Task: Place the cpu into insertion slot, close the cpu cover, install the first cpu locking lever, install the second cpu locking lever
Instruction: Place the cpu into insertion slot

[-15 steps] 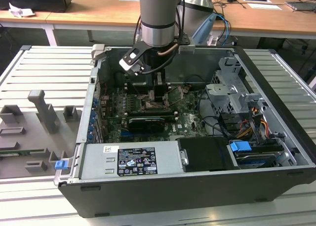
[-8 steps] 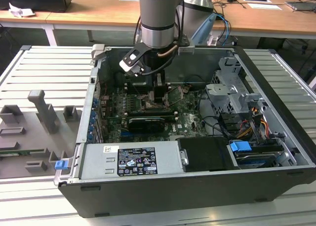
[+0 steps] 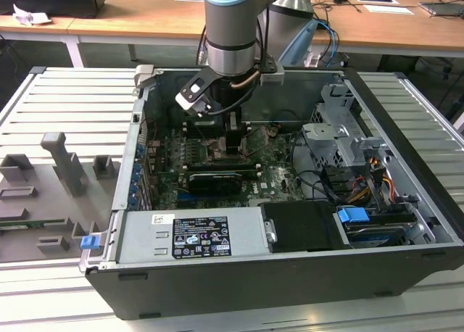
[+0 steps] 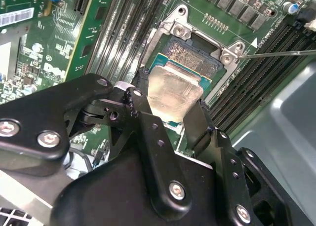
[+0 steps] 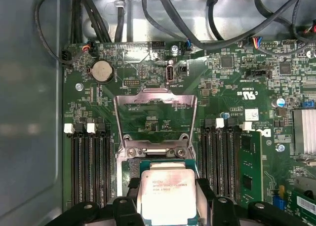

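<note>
honestly the insertion slot (image 4: 190, 53) is mostly hidden under the cpu (image 4: 173, 90), and the gripper (image 4: 170, 107) body cuts off the chip's near edge, so can't tell if it's seated. fingers (image 4: 200, 125) are closed on two opposite sides of the chip, gripping it; the cpu cover (image 5: 158, 94) is flipped open off the slot.

insertion slot (image 4: 190, 56), largely hidden beneath cpu (image 4: 173, 90) (some contacts showing)

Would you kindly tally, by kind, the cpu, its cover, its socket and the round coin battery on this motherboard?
cpu: 1
cpu cover: 1
insertion slot: 1
coin battery: 1
Total: 4
</note>
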`<state>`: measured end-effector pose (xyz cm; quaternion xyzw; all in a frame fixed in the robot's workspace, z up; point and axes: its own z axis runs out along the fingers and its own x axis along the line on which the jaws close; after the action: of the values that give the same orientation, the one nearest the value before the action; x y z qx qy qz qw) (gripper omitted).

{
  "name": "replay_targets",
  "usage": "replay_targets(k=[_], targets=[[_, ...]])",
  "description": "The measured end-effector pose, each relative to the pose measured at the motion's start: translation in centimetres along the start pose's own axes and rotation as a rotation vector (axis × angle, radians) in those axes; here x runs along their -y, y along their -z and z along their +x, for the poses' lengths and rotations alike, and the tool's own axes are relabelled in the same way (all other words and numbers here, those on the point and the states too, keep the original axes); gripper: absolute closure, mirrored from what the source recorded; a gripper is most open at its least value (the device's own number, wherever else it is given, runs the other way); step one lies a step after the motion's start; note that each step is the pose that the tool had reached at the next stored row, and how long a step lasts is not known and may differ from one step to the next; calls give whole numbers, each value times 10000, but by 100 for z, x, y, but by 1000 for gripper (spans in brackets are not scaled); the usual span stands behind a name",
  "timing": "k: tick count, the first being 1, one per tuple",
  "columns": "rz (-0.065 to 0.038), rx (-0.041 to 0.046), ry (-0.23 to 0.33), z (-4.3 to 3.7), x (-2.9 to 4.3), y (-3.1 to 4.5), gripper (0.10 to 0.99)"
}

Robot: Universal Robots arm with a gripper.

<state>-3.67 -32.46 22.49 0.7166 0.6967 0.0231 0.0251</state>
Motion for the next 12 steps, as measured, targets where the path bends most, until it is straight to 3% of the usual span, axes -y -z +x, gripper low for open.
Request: replay_targets(k=[7, 12], targets=[[42, -2, -58, 11, 14, -151, 557], [58, 1, -65, 68, 19, -200, 557]])
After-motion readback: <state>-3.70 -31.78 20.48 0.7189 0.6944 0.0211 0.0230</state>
